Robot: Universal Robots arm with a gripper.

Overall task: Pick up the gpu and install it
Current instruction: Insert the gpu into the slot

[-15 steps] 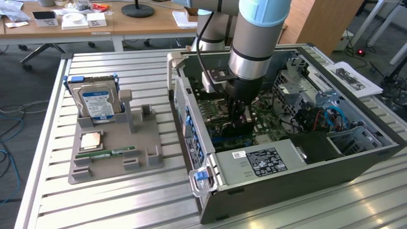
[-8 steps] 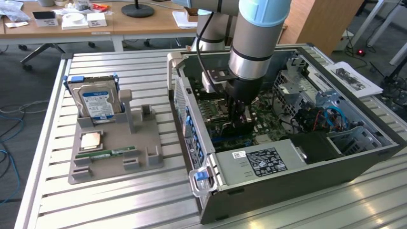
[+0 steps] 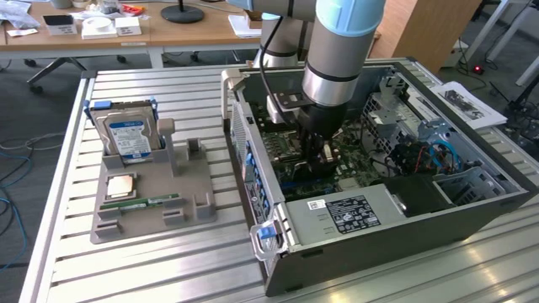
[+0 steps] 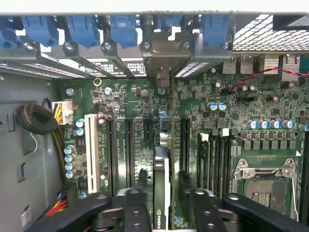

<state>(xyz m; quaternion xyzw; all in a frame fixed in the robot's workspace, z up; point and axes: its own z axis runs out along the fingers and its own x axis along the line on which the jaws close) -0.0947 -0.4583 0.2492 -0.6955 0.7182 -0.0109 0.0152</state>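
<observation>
From the wrist view I see my gripper (image 4: pixel 163 200) with its two dark fingers (image 4: pixel 136 203) spread to either side of the gpu (image 4: pixel 162 183), which stands on edge between them. A sliver of space shows on each side, so I judge the fingers have let go or are barely touching; I cannot be sure they are fully clear.

The card runs upright along the green motherboard (image 4: pixel 140 111), lined up with the black expansion slots (image 4: pixel 129 145), its metal bracket (image 4: pixel 163 77) reaching the case's rear wall under the blue retention clips (image 4: pixel 123 29). It looks seated in its slot, though I cannot tell whether it is pressed fully home.

In the exterior view the arm reaches straight down into the open computer case (image 3: pixel 421 214), which lies at the exterior view's right of the slatted aluminium table (image 3: pixel 168 271). On the grey parts tray (image 3: pixel 148 214) toward the table's other side, the hard drive (image 3: pixel 128 136) and memory stick (image 3: pixel 141 203) sit in place.

By my reading the pickup is done and the install is close to complete.
</observation>
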